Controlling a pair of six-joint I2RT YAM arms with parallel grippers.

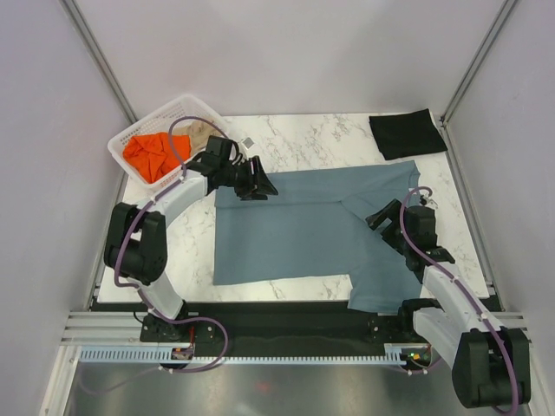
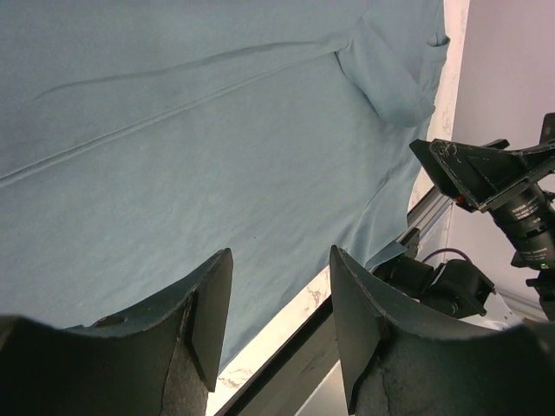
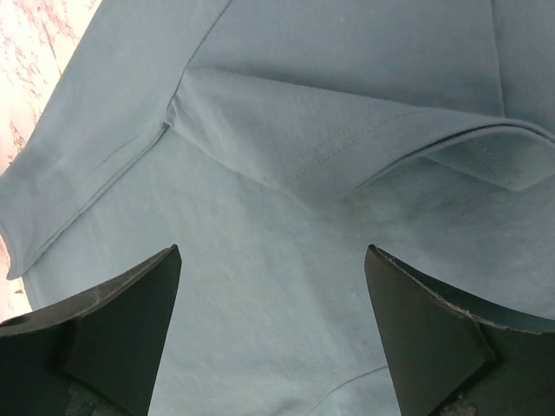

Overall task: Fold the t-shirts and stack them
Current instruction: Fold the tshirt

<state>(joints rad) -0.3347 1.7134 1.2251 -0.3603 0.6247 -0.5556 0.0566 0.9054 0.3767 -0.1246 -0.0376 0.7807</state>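
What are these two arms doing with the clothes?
They're folding t-shirts. A slate blue-grey cloth t-shirt lies spread on the marble table. The left end effector and right end effector hover over it, open, holding nothing. A folded black shirt sits at the far corner; an orange shirt and a beige shirt wait in a white lattice basket.

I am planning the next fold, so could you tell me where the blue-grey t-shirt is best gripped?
Probably at the sleeve hem of the blue-grey t-shirt, coming from above with the open right gripper: that hem curls up off the cloth below, leaving a gap for one finger.
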